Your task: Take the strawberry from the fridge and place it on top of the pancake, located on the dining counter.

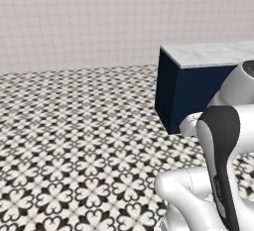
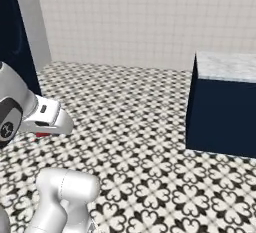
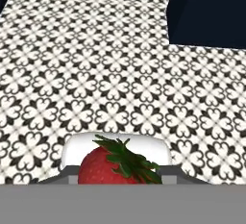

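Observation:
The strawberry (image 3: pixel 103 170), bright red with a green leafy cap, sits between the tips of my gripper (image 3: pixel 117 176), which is shut on it above the patterned floor. From the right base view a sliver of the strawberry (image 2: pixel 43 134) shows under the white hand at the left. The dining counter (image 1: pixel 213 54), marbled white-grey on a navy base, stands ahead to the right, apart from the hand. Its end corner (image 2: pixel 227 66) is bare, and the navy base (image 3: pixel 211 11) shows in the hand view's upper right. The fridge and the pancake are out of view.
Black-and-white patterned floor (image 1: pixel 74 126) stretches between me and the tiled back wall (image 2: pixel 125 17). A dark navy cabinet side with a grey panel (image 2: pixel 31 22) stands at the far left.

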Tool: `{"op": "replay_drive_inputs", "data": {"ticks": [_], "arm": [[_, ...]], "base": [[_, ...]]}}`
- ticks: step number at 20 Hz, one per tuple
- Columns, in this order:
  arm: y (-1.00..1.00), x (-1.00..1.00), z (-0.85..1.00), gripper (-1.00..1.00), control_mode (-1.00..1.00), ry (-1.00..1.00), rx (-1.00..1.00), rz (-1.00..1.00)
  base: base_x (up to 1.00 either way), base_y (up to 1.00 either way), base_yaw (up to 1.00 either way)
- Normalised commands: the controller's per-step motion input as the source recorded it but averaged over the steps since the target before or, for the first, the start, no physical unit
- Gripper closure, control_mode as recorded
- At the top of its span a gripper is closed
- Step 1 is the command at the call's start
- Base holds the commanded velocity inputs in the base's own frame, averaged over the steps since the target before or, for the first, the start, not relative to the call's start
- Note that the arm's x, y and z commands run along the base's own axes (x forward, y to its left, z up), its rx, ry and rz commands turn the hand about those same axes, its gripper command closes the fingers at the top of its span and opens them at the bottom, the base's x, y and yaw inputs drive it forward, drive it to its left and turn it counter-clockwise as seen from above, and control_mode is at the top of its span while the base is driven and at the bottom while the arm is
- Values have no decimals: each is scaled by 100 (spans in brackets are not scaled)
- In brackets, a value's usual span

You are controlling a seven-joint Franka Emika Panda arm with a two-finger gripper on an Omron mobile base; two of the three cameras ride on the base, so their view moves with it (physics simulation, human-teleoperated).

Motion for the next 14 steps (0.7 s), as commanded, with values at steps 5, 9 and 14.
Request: {"op": "replay_drive_inputs", "data": {"ticks": [5,9,14], "arm": [[0,0,0,100,100,0,0,0],[0,0,0,100,100,0,0,0],[0,0,0,100,100,0,0,0]], "base": [[100,7,-26],[100,50,-8],[100,70,-23]]}}
